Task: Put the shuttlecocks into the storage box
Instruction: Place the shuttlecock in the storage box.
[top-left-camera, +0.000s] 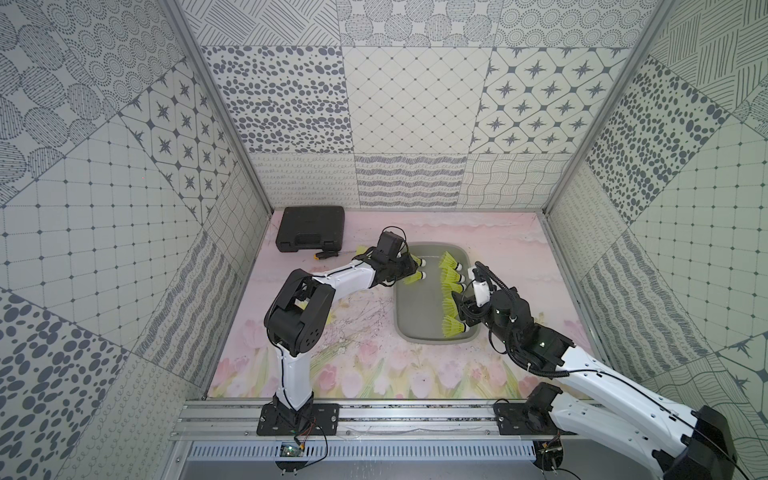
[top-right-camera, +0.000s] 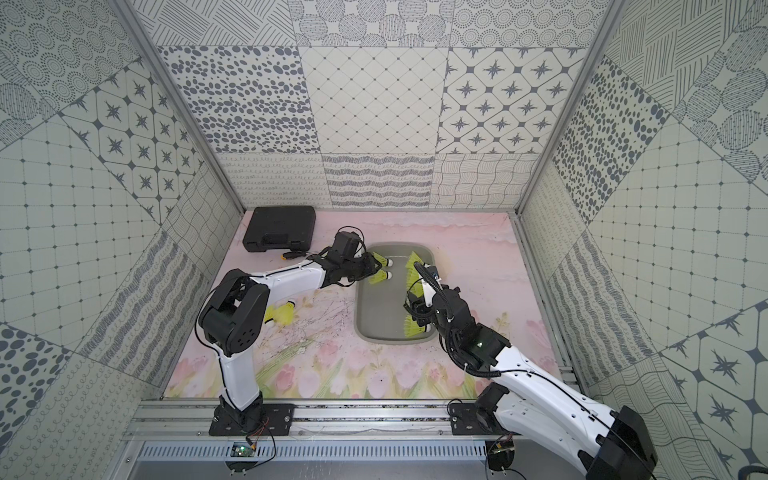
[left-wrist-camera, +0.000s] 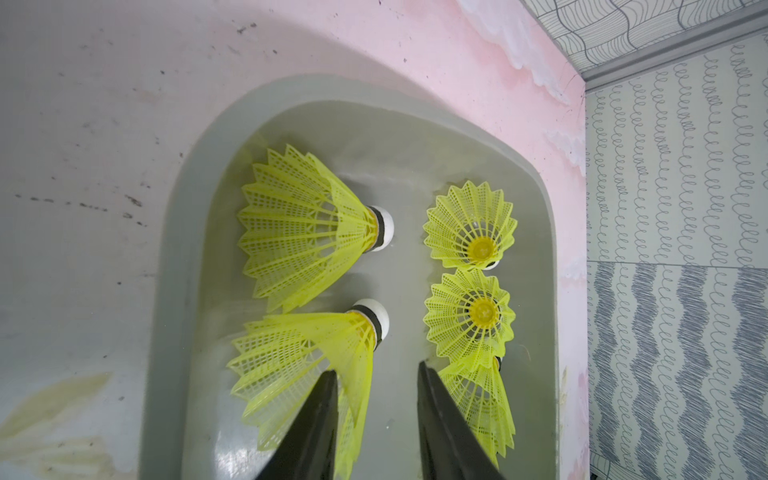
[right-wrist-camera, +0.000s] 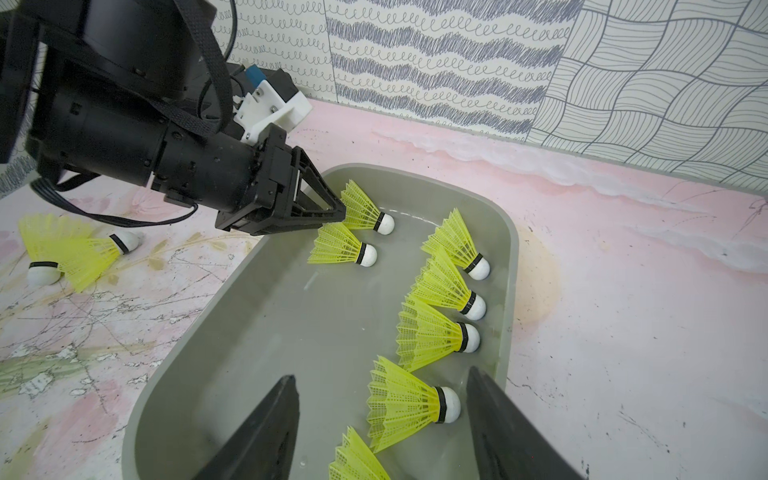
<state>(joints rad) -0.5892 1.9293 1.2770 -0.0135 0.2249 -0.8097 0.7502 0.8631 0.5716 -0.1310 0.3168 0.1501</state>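
Right wrist view: seven shuttlecocks (right-wrist-camera: 432, 332) lie on their sides inside the storage box (right-wrist-camera: 512, 266), five in a row along one long wall, two at the far end. The left end effector (left-wrist-camera: 376, 368) hangs over those two, narrowly parted, gripping nothing. The right end effector (right-wrist-camera: 381, 373) stands wide and empty above the row. Two more lie outside on the table (right-wrist-camera: 623, 311) beside the left arm (top-right-camera: 286, 278), and another behind it.

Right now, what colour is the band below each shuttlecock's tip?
Black band; clearest in the right wrist view.
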